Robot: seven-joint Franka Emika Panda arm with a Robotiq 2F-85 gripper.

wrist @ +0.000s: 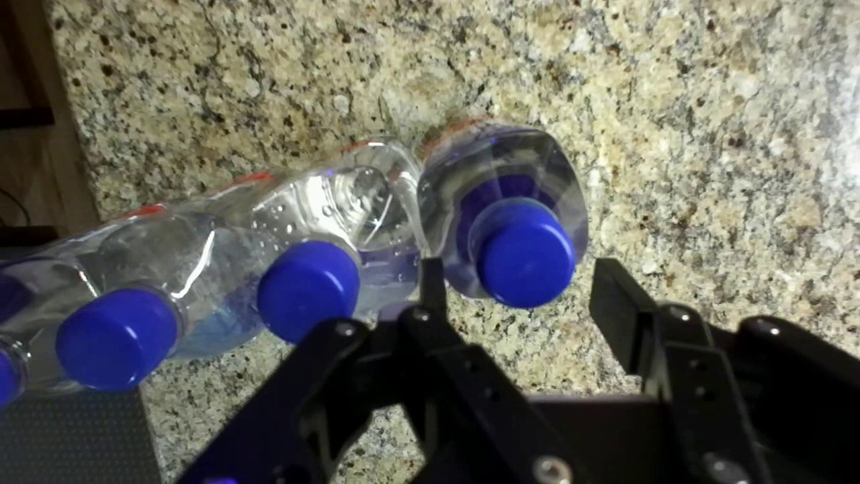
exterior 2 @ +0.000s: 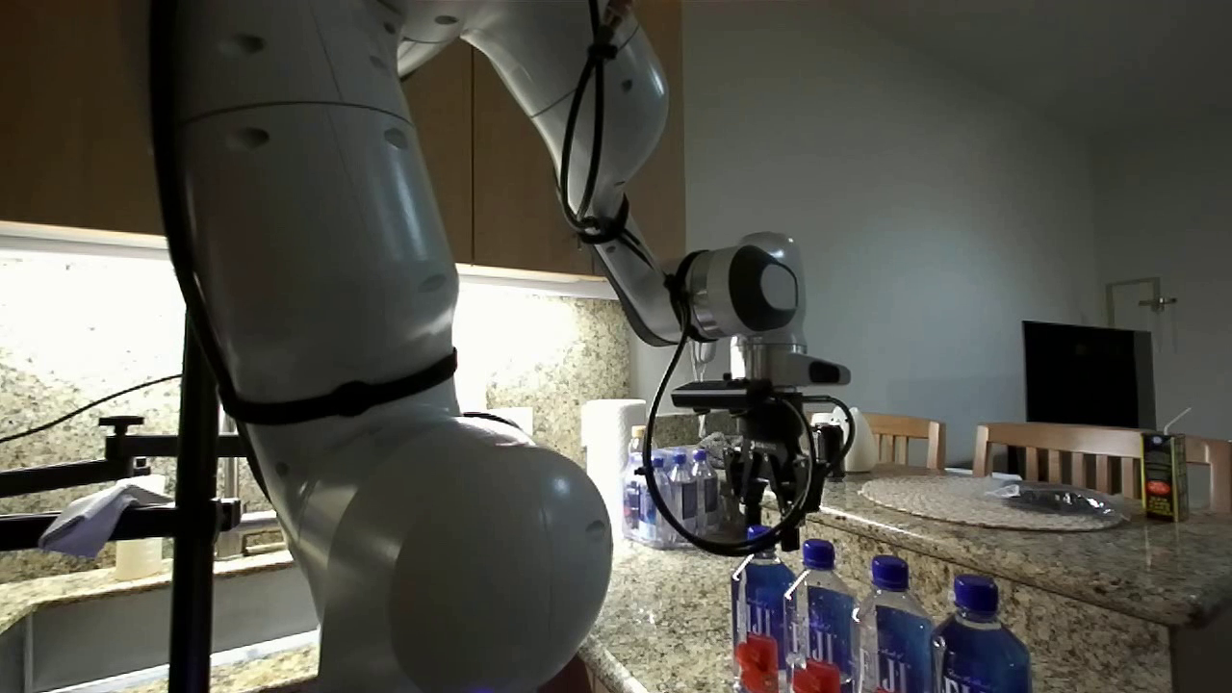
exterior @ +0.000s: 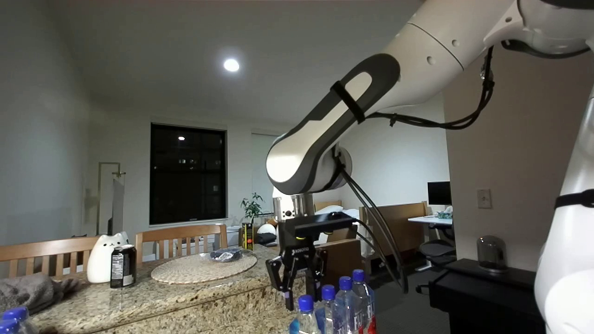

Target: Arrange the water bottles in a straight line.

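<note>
Splayed gripper [wrist: 521,286] hovers near the end bottle [wrist: 500,178] farthest from the counter's edge [wrist: 86,121]; straddle it evenly (mind its neighbour [wrist: 379,225]).

Four water bottles [exterior 2: 893,635] cut off below in both exterior views, leftmost bottle [wrist: 33,316] cropped in wrist view
</note>
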